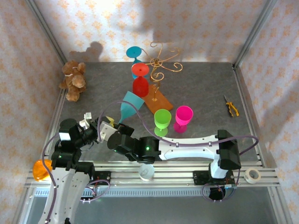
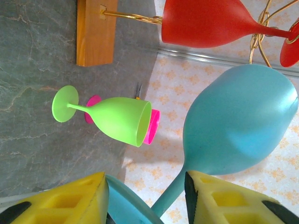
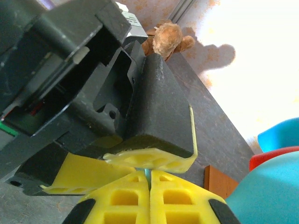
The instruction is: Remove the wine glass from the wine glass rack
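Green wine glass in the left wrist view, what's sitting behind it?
A pink wine glass stands behind the green wine glass. Only its rim edge and part of its foot show; its stem and most of the bowl are covered.

Grey table [image 1: 196, 88] holds rack [image 1: 161, 101], teddy bear [image 1: 73, 80], pliers [image 1: 230, 106], green glass [image 1: 162, 120], pink glass [image 1: 182, 117].

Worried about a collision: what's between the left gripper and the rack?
The teal wine glass, then the red glass on the rack, in the left wrist view.
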Action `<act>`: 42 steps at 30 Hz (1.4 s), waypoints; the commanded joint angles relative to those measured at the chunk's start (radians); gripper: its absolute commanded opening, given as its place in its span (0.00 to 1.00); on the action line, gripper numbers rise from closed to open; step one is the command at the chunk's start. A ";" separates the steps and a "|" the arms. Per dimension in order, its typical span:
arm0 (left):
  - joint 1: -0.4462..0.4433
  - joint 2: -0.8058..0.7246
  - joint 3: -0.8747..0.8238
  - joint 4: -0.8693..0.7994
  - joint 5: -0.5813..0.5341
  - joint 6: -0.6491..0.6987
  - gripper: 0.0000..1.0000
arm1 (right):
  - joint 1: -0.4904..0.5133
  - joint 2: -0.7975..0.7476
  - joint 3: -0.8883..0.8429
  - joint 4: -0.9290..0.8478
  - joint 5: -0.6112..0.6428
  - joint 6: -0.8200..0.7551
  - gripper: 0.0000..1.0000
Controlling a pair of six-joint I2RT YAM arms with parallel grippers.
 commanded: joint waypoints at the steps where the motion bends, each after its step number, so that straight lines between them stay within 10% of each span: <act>1: 0.006 -0.002 -0.009 0.043 0.031 -0.002 0.43 | 0.011 0.015 0.018 0.061 0.010 -0.003 0.00; 13: 0.006 -0.011 0.002 0.045 0.035 -0.010 0.52 | 0.011 0.021 -0.003 0.108 0.034 -0.045 0.00; 42: 0.006 -0.011 -0.021 0.067 0.020 -0.005 0.00 | 0.019 -0.016 0.099 -0.040 -0.100 0.031 0.00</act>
